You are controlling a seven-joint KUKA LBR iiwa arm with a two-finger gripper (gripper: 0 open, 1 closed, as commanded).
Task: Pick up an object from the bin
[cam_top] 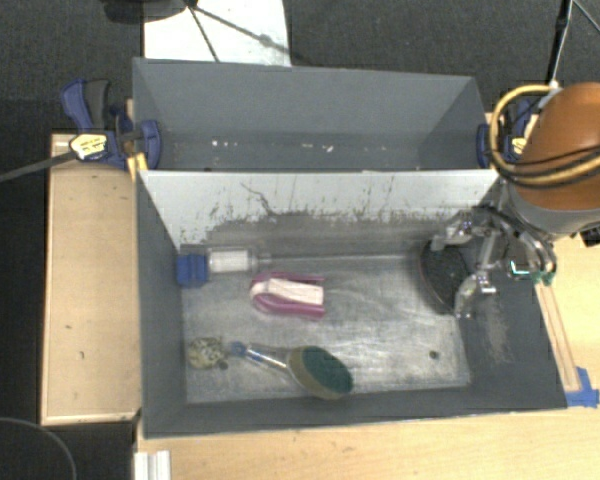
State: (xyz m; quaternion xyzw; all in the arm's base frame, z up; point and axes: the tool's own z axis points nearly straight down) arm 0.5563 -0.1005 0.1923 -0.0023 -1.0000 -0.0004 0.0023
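Your gripper [464,268] sits low at the right end of the bin [310,108], fingers spread apart, just beside a dark round thing [438,273] lying on the floor there (whether they touch it, you cannot judge). Well to the left you have a blue-capped tube [212,264], a pink pack [290,296] and, near the front wall, a green-headed brush [318,368].

Soft, even light leaves a pale sheen on the bin's [310,198] back wall; shadows faint.
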